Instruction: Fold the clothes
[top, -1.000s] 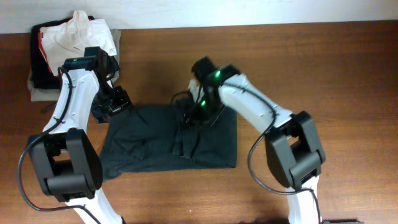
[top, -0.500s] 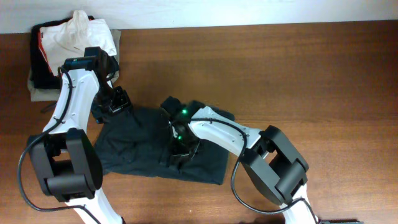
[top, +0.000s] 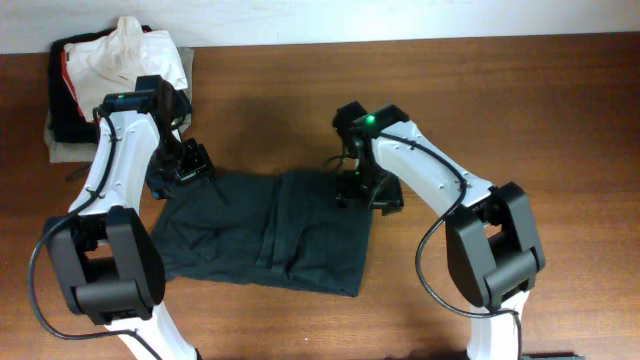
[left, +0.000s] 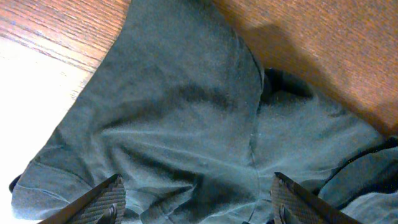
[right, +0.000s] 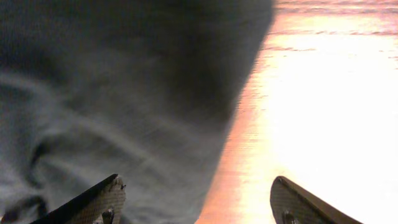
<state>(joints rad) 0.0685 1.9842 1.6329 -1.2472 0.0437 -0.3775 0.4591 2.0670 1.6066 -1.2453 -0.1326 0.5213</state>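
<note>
Right arm: is drawing back from the middle of the T-shirt (top: 270, 235) to its right edge, where half a second ago it was reaching across the cloth.
Right gripper (right: 199, 205): is hanging with fingers spread wide, partly over cloth and partly over bare table (top: 520, 100), and is pinching nothing.
Left gripper (left: 196, 202): is hovering spread too, over the shirt's far-left corner, and is gripping nothing.
T-shirt: is lying half folded at the table's middle, with a creased ridge down its centre.
Risk: a pinch at this edge is likely catching only the top layer and dragging the fold open.
Writing: none is showing.
</note>
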